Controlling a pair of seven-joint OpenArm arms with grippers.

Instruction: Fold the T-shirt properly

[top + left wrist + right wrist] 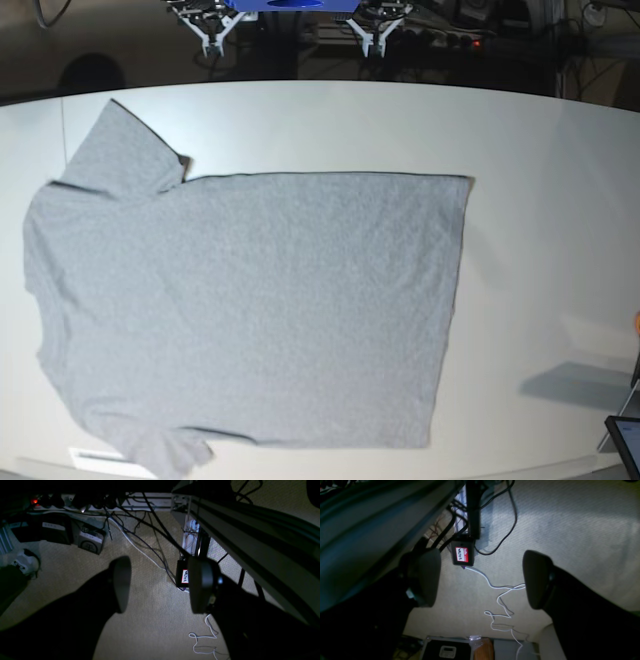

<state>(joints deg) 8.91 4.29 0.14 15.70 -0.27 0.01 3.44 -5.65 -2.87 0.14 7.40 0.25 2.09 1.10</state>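
- Lying flat on the white table, the T-shirt shows its plain grey side, neck end toward the base view's left and straight hem toward its right; both grippers are well apart from it, beyond the table's far edge, and neither touches the cloth.
- One sleeve points to the far edge, nearer the grippers; the other reaches the near edge, farthest from them.
- The carpet fills the ground under both wrist cameras, dim and finely woven.
- A metal frame rail slants past the left gripper on its right in the left wrist view; the same kind of rail runs past the right gripper on its left in the right wrist view.
- The left gripper hangs over the carpet with its jaws spread, nothing between them.
- The right gripper also stands released, its jaws wide apart and bare.
- A power strip with a red light lies far ahead of the left gripper, dark cables trailing from it.
- A small black box with a red-and-white name label sits ahead of the right gripper, between its fingers as seen; the same box lies just beside the left gripper's right finger.
- A thin white cable loops across the carpet from that box, below the right gripper's gap.
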